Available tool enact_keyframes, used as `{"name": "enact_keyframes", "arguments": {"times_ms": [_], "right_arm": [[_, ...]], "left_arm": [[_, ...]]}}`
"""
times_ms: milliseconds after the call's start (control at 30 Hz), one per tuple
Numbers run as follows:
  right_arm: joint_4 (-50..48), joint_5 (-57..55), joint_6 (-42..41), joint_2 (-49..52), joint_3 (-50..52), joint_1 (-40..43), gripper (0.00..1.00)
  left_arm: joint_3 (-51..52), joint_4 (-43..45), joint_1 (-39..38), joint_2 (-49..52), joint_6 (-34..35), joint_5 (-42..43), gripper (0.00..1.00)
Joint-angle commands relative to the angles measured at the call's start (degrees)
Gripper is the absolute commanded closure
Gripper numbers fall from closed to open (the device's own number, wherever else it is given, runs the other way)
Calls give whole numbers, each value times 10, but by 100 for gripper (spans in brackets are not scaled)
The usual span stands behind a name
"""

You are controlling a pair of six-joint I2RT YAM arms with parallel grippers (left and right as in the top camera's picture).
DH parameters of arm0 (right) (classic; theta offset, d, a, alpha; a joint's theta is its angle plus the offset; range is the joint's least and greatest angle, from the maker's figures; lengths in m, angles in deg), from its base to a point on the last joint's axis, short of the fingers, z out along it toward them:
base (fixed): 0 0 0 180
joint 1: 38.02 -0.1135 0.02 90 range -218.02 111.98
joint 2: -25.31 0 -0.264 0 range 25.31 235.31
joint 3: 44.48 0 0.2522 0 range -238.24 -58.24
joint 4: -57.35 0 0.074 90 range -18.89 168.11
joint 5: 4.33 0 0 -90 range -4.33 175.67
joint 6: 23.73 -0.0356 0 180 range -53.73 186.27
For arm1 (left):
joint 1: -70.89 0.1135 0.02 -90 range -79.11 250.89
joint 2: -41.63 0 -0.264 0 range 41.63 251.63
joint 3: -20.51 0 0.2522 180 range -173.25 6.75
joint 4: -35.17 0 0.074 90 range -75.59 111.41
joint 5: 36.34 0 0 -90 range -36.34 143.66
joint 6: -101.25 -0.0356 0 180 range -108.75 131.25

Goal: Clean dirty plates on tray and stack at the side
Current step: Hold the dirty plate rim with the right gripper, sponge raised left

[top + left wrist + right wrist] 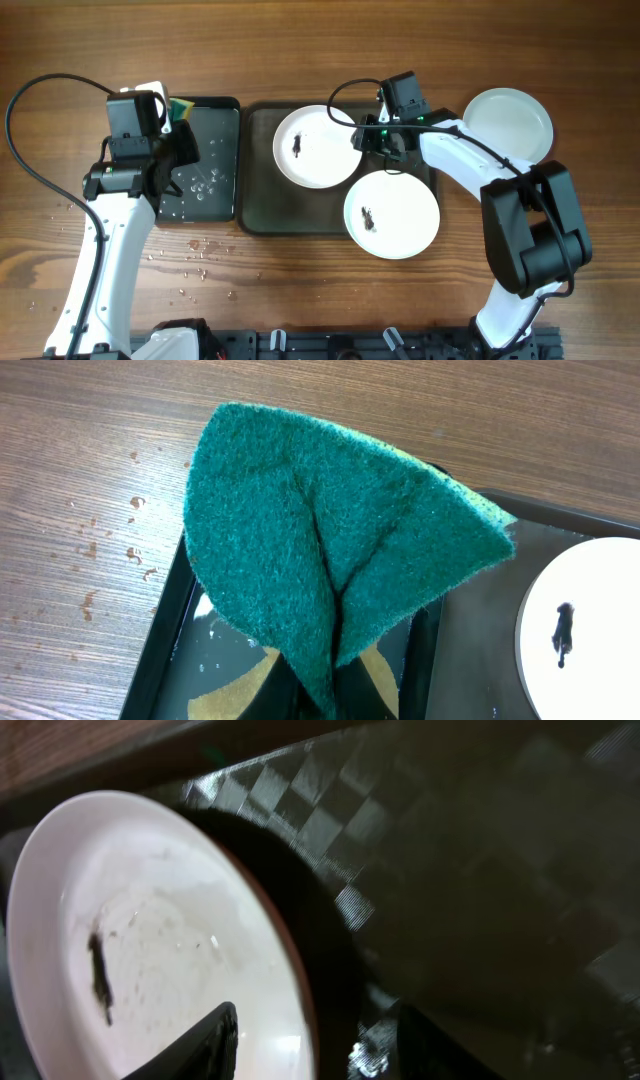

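Observation:
A white plate (318,146) with a black smear lies in the dark grey-green tray (262,200). A second smeared plate (392,213) rests over the tray's front right corner. A third plate (508,124), with no smear showing, sits on the table to the right. My right gripper (368,140) is at the first plate's right rim. In the right wrist view it (312,1020) is open, and the plate's rim (290,970) passes between its fingers. My left gripper (183,130) is shut on a folded green sponge (340,550), which hides its fingertips, above the black tray (200,660).
The smaller glossy black tray (205,175) left of the big tray holds water droplets. More drops speckle the wooden table (200,255) in front of it. Both arm bases stand at the table's front edge.

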Motion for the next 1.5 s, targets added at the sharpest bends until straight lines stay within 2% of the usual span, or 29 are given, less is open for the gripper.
{"name": "enact_keyframes", "arguments": {"times_ms": [0, 67, 267, 567, 733, 1467], "right_arm": [[-12, -38, 19, -4, 2, -2, 53], [-11, -38, 19, -4, 2, -3, 62], [-3, -34, 19, -4, 2, -6, 72], [-5, -34, 30, -3, 2, -26, 73], [-4, -35, 34, -3, 3, -26, 82], [-21, -36, 33, 12, 10, -26, 95]], "left_arm": [[-4, 2, 3, 1, 2, 3, 96], [-4, 2, 3, 2, 2, 3, 96], [-4, 2, 3, 17, 2, 3, 96], [-4, 2, 2, 37, 2, 3, 96], [-4, 2, 2, 37, 2, 3, 96], [-4, 2, 2, 37, 2, 3, 96]]}}
